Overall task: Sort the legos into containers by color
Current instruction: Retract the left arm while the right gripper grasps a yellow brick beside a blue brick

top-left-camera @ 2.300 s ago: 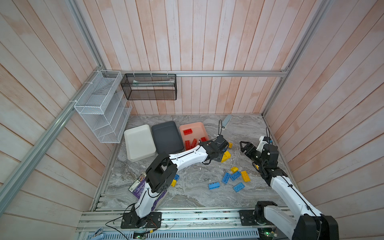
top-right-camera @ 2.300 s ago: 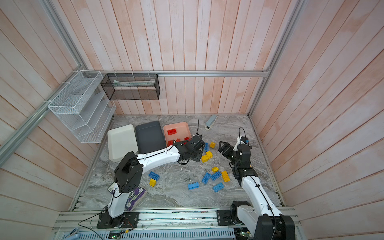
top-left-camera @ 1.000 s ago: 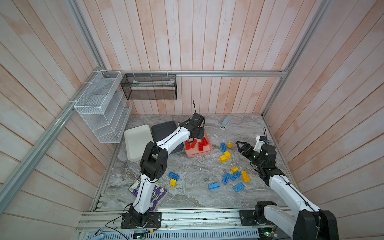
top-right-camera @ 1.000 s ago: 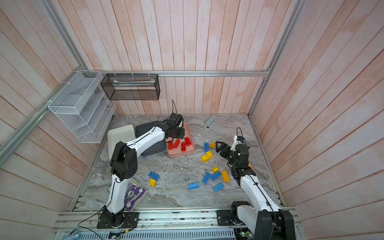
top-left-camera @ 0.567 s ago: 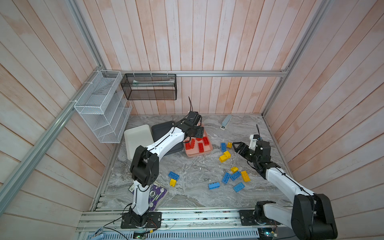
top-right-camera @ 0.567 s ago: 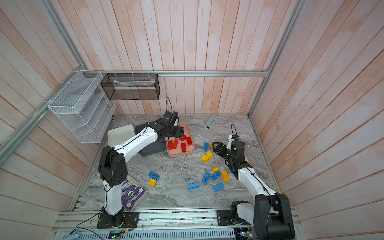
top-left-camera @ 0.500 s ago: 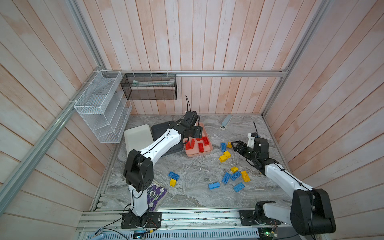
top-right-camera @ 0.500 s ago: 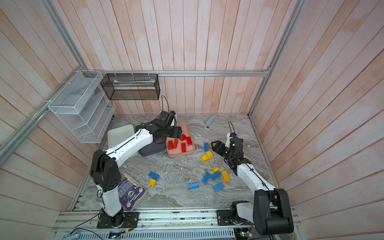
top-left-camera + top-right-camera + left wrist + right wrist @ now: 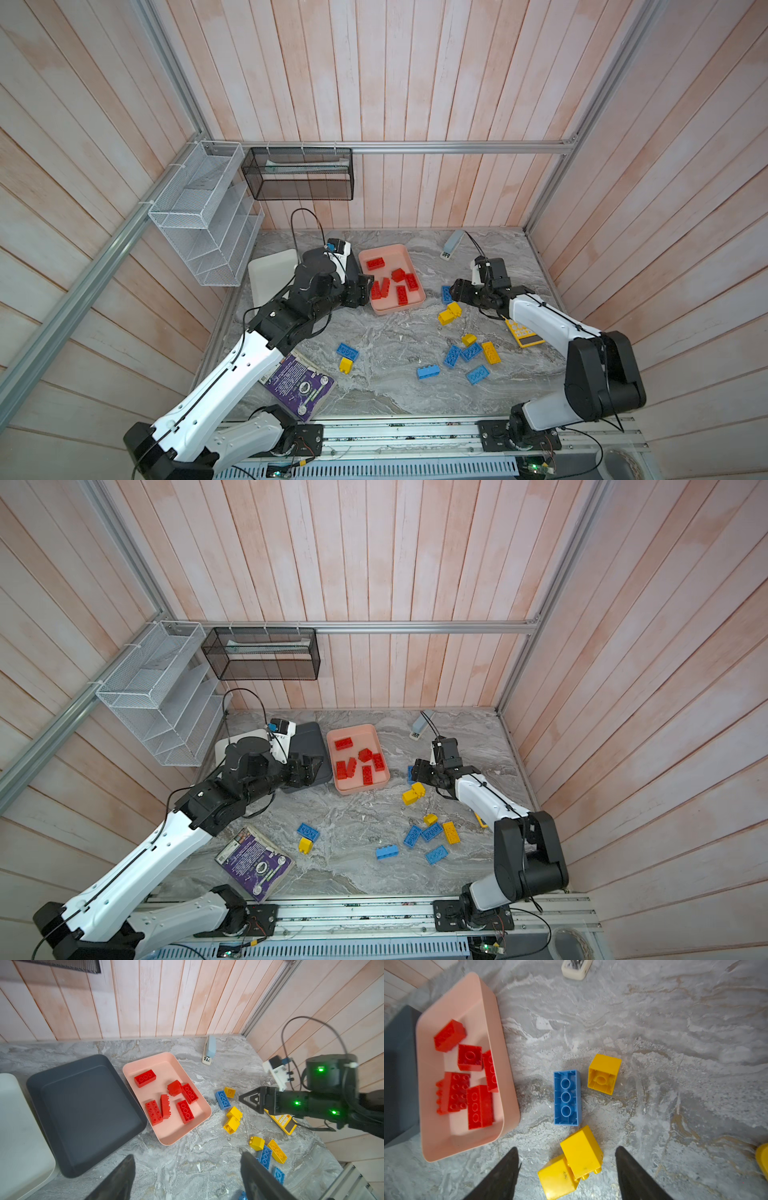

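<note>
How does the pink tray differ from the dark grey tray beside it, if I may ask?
The pink tray holds six red bricks; the dark grey tray holds none. The pink tray is a light salmon, the dark grey tray almost black. Both are shallow, round-cornered rectangles, side by side on the marble table.

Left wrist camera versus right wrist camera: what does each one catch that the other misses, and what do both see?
Only the left wrist view: the white tray, the whole dark grey tray, the yellow calculator and the right arm. Only the right wrist view: little new, just a close look between the open fingers of the right gripper at two touching yellow bricks. Both: the salmon pink tray of red bricks, a blue brick and a stapler.
</note>
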`<action>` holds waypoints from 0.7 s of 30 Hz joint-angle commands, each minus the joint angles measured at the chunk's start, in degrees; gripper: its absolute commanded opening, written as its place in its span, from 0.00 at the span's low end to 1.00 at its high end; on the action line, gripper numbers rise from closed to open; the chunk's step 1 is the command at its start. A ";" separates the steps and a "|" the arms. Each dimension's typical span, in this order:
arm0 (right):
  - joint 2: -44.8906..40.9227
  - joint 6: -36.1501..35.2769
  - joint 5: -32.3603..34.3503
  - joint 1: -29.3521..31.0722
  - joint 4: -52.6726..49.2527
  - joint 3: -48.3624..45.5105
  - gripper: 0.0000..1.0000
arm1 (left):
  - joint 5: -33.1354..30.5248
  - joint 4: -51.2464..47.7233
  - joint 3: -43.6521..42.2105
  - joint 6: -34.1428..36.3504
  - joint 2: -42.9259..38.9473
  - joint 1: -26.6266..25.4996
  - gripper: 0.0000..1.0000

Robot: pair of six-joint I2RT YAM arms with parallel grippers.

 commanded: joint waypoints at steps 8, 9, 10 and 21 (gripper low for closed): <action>10.55 -2.89 8.25 2.83 -8.16 3.93 0.65 | -4.58 1.95 -12.44 4.53 -15.65 0.49 0.86; 11.34 -2.78 8.88 3.22 -8.37 4.32 0.65 | -4.73 2.14 -12.98 4.61 -15.90 0.46 0.85; 12.15 -2.59 9.61 3.74 -8.65 4.73 0.65 | -4.68 2.18 -13.50 4.66 -15.90 0.47 0.85; 15.76 -0.41 12.78 5.01 -9.44 6.62 0.56 | -1.54 2.61 -15.90 5.12 -16.79 0.46 0.85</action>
